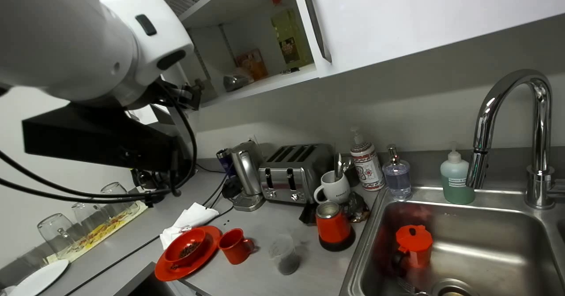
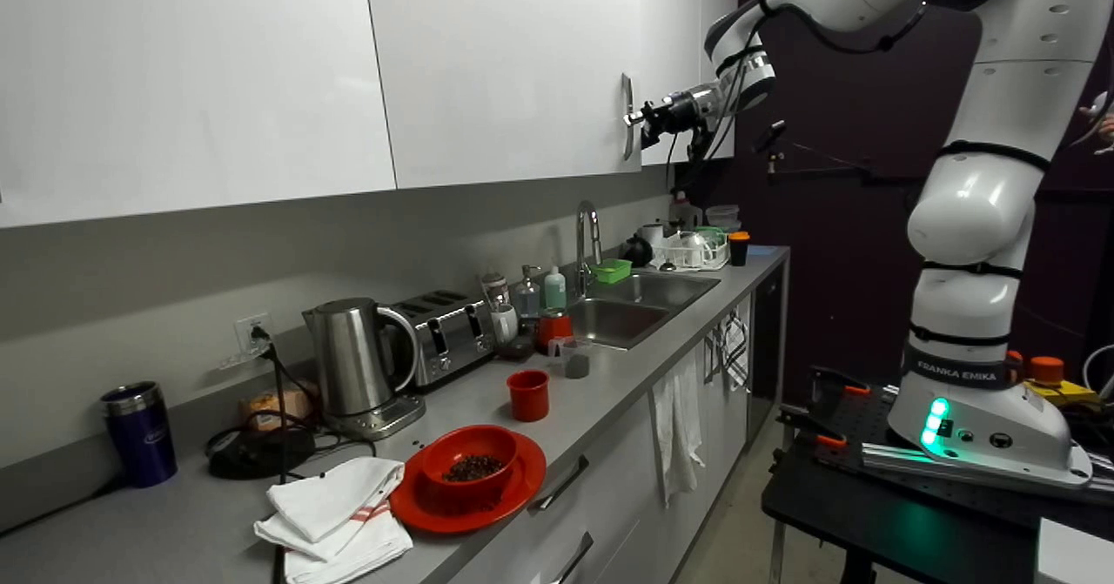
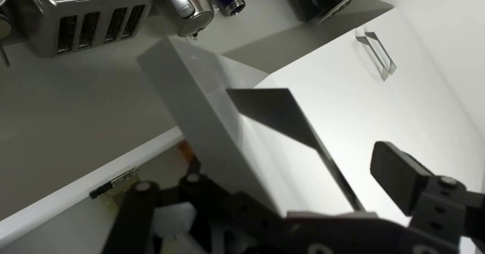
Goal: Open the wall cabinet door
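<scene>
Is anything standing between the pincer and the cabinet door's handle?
Nothing visible does. In an exterior view the pincer is right at the handle of the cabinet door; in the wrist view the handle appears between its open fingers, with no loose object in the way. Whether they touch it cannot be told.

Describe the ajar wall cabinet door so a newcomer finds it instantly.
In an exterior view, find the white wall cabinets above the counter. The wall cabinet door is the large flat panel with the end effector close to its slim bar handle. That handle sits near the door's right edge; the neighbouring door above the sink has its own near the left.
</scene>
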Robot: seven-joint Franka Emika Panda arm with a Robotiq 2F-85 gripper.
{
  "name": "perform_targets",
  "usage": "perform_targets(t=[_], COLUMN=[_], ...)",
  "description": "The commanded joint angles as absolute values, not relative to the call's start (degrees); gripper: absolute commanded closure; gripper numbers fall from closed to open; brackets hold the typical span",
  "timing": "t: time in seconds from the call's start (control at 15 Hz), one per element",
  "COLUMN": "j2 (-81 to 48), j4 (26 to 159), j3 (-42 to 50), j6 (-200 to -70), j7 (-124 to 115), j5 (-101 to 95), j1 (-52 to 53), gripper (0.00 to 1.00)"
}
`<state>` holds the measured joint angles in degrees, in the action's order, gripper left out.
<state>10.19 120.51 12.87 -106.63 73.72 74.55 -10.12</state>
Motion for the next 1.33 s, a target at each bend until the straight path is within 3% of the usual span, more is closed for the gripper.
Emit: perform_targets(t=[0.0,1.27], j2=[9.73,21.94], j4=[119.31,130.19], j3=[12.03,7.01], j6=[-106.05,-108.51], j7=[74.14,82.50], j5=[71.95,49.97], j1=[-10.29,-6.64], gripper=[0.00,0.00])
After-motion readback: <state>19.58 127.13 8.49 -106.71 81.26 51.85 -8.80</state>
